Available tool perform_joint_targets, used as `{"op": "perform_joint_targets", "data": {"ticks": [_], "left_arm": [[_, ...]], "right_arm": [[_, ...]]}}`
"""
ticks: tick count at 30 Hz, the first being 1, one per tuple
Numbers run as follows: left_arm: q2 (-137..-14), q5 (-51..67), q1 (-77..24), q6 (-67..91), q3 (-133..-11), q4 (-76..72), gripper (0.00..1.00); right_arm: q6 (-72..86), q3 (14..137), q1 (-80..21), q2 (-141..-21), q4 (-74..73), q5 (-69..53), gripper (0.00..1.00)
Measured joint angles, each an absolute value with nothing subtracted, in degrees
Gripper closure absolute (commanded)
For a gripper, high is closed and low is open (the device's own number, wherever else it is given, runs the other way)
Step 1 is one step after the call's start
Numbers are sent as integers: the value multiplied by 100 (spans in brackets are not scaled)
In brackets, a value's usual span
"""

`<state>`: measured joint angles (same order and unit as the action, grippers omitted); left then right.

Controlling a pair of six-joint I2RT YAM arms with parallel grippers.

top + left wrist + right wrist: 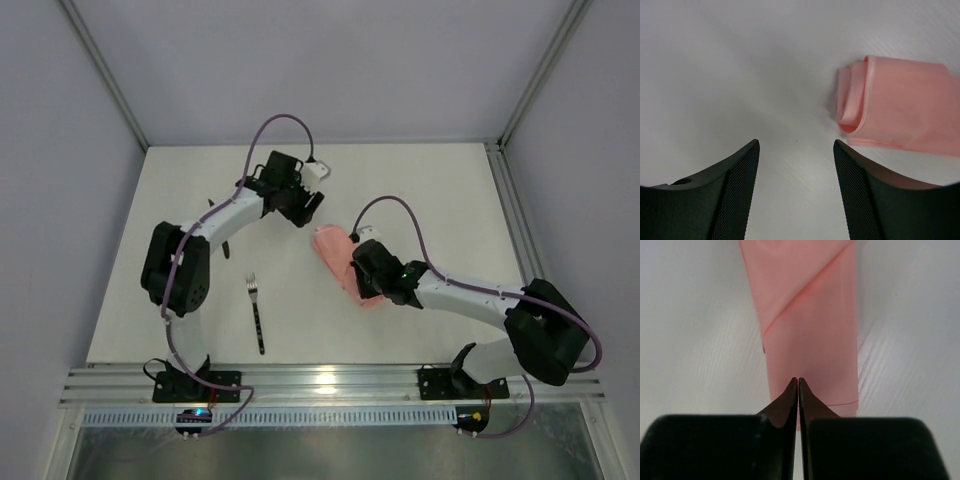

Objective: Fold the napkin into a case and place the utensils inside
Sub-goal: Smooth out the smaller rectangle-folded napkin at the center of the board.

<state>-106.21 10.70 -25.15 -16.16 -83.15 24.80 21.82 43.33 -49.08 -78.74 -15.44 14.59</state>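
The napkin lies folded as a narrow pale-pink case (335, 252) mid-table, with a diagonal pocket edge across it (810, 315). My right gripper (798, 379) is shut, its tips pressed together just over the case's near end (362, 290). My left gripper (796, 142) hangs open over bare table beside the case's rolled far end (900, 110), with nothing between its fingers (305, 215). The dark-handled fork (256, 310) lies alone on the table to the left of the case, tines pointing away. A slim black knife (227, 247) shows partly from under the left arm.
The white tabletop (440, 190) is bounded by grey walls and metal frame posts (105, 85). A ribbed metal rail (330, 385) runs along the near edge by the arm bases. Purple cables loop above both arms.
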Motion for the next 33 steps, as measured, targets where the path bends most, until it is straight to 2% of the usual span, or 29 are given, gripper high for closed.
{"op": "perform_joint_targets", "data": {"ticks": [8,12,13,15,16,25,33], "left_arm": [[-11719,1463,-3059,-1347,-9135,2696,35],[-11942,1463,-3074,-1328,-9170,2821,49],[-11990,1450,-3074,-1328,-9170,2871,59],[-12070,1426,-3072,-1361,-9170,3000,70],[-12097,1400,-3072,-1380,-9166,3057,72],[-12001,1144,-3074,-1597,-8768,2941,71],[-11843,1094,-3079,-1706,-8560,2877,65]], "right_arm": [[2388,3959,-4611,-8173,-701,703,96],[2622,3712,-4613,-8534,-191,303,96],[2700,3686,-4606,-8576,-14,217,96],[2805,3671,-4602,-8665,202,104,96],[2856,3669,-4602,-8702,294,62,96],[2965,3632,-4602,-8683,366,-84,96],[2842,3673,-4602,-7706,-395,-84,96]]}}
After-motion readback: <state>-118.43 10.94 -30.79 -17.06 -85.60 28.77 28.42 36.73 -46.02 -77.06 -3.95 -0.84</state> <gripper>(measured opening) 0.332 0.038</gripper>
